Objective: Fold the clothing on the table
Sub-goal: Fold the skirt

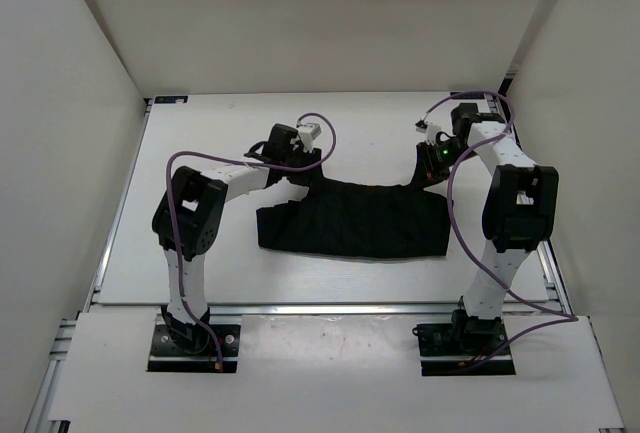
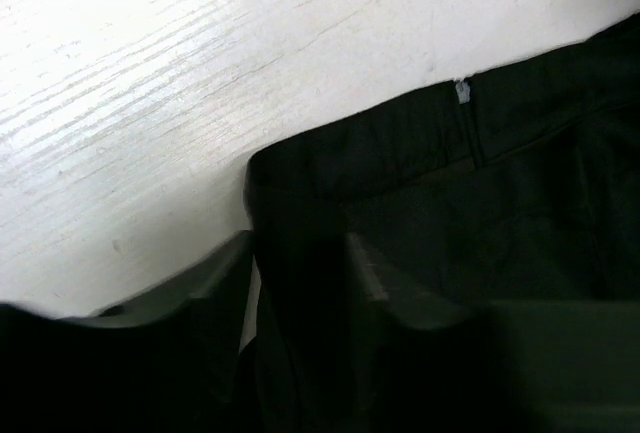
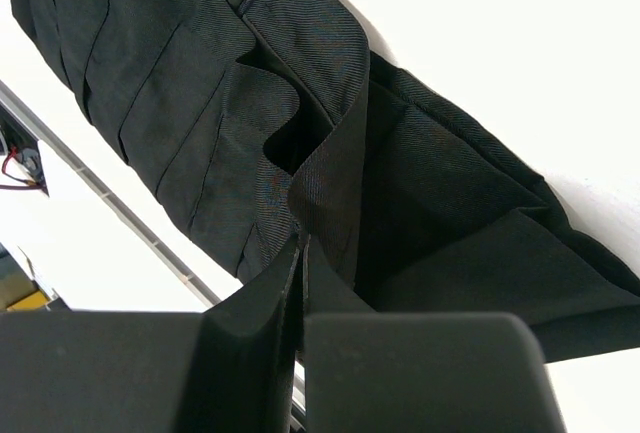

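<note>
The right end effector (image 3: 300, 245) has its jaws pressed tight on a raised fold of the clothing (image 3: 200, 93), a black, finely ribbed fabric with long pleat ridges. The left end effector (image 2: 300, 253) stands part-way open, its fingers astride a seamed corner of the cloth. The clothing lies spread as a wide band across the middle of the surface (image 1: 380, 123), which is white and faintly grained.

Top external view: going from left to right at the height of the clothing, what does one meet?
left arm's elbow → clothing → right arm's elbow
</note>
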`<state>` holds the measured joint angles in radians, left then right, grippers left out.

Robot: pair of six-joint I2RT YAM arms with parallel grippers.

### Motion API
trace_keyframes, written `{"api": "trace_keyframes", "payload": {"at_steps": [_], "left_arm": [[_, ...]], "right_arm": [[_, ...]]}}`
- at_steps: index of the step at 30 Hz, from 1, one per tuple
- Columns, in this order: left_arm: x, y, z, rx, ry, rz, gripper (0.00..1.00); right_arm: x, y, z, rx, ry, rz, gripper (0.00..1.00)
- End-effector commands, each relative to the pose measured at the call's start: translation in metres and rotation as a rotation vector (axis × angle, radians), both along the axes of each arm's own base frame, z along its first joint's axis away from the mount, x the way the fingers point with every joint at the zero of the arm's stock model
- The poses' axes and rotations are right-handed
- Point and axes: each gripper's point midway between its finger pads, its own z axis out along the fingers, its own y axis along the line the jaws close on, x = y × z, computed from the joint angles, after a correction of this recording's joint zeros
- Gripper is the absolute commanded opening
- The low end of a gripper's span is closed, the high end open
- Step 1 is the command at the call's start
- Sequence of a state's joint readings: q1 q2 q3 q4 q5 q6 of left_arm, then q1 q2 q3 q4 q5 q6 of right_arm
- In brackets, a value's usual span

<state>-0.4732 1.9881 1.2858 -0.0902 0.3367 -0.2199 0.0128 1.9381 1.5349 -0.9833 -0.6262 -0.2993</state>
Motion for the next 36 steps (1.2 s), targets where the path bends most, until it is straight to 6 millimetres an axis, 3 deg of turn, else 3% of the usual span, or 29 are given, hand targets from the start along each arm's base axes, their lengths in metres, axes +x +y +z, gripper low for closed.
{"api": "trace_keyframes", "payload": {"at_steps": [1, 3, 4, 9, 12, 14, 15, 17, 18, 20, 21, 22, 24, 25, 26, 27, 28, 29, 31, 32, 35, 36], "left_arm": [[0.010, -0.008, 0.022, -0.037, -0.049, -0.017, 0.44], [0.014, -0.010, 0.025, -0.050, -0.053, -0.014, 0.13], [0.011, -0.010, 0.023, -0.050, -0.047, -0.015, 0.02], [0.013, -0.011, 0.046, -0.078, -0.074, 0.002, 0.00], [0.003, -0.014, 0.069, -0.106, -0.098, -0.011, 0.00], [-0.009, -0.015, 0.101, -0.124, -0.157, -0.028, 0.00], [-0.017, -0.015, 0.102, -0.116, -0.151, -0.029, 0.00], [-0.033, -0.014, 0.137, -0.163, -0.190, -0.035, 0.00], [-0.041, -0.013, 0.139, -0.177, -0.172, -0.029, 0.00], [-0.062, -0.005, 0.165, -0.212, -0.189, -0.037, 0.00], [-0.074, -0.005, 0.159, -0.200, -0.171, -0.058, 0.00], [-0.088, 0.000, 0.168, -0.201, -0.174, -0.079, 0.00], [-0.117, 0.014, 0.170, -0.209, -0.181, -0.077, 0.00], [-0.127, 0.020, 0.153, -0.221, -0.141, -0.055, 0.00], [-0.137, 0.027, 0.166, -0.272, -0.156, -0.033, 0.00], [-0.150, 0.037, 0.161, -0.297, -0.163, -0.019, 0.00], [-0.161, 0.042, 0.142, -0.300, -0.112, 0.004, 0.00], [-0.169, 0.047, 0.152, -0.330, -0.132, 0.015, 0.00], [-0.185, 0.061, 0.131, -0.324, -0.094, 0.054, 0.00], [-0.192, 0.065, 0.136, -0.352, -0.106, 0.067, 0.00], [-0.209, 0.083, 0.111, -0.380, -0.053, 0.123, 0.00], [-0.216, 0.083, 0.116, -0.398, -0.069, 0.109, 0.00]], "right_arm": [[0.005, -0.004, 0.016, 0.003, -0.062, -0.010, 0.00], [0.003, -0.004, 0.015, -0.001, -0.055, -0.015, 0.00], [0.004, -0.004, 0.014, 0.000, -0.058, -0.011, 0.00], [0.002, 0.000, 0.020, 0.017, -0.054, 0.005, 0.00], [-0.004, -0.010, 0.030, 0.027, -0.069, 0.016, 0.00], [-0.002, -0.016, 0.041, 0.043, -0.092, -0.007, 0.00], [0.000, -0.018, 0.048, 0.062, -0.110, -0.018, 0.00], [-0.004, -0.020, 0.062, 0.083, -0.112, -0.038, 0.00], [-0.012, -0.016, 0.073, 0.106, -0.107, -0.031, 0.00], [-0.030, -0.010, 0.079, 0.111, -0.091, -0.009, 0.00], [-0.038, -0.006, 0.088, 0.108, -0.123, 0.012, 0.00], [-0.048, -0.004, 0.095, 0.116, -0.138, 0.018, 0.00], [-0.066, 0.003, 0.083, 0.098, -0.138, 0.035, 0.00], [-0.074, 0.008, 0.089, 0.099, -0.163, 0.038, 0.00], [-0.081, 0.005, 0.080, 0.078, -0.170, 0.019, 0.00], [-0.091, 0.011, 0.066, 0.065, -0.131, 0.025, 0.00], [-0.096, 0.013, 0.066, 0.064, -0.132, 0.020, 0.00], [-0.102, 0.013, 0.062, 0.072, -0.109, 0.001, 0.00], [-0.110, 0.015, 0.065, 0.091, -0.116, -0.007, 0.00], [-0.113, 0.012, 0.062, 0.070, -0.130, -0.003, 0.00], [-0.122, 0.008, 0.058, 0.023, -0.141, 0.010, 0.00], [-0.125, 0.008, 0.054, 0.011, -0.143, 0.021, 0.00]]}}
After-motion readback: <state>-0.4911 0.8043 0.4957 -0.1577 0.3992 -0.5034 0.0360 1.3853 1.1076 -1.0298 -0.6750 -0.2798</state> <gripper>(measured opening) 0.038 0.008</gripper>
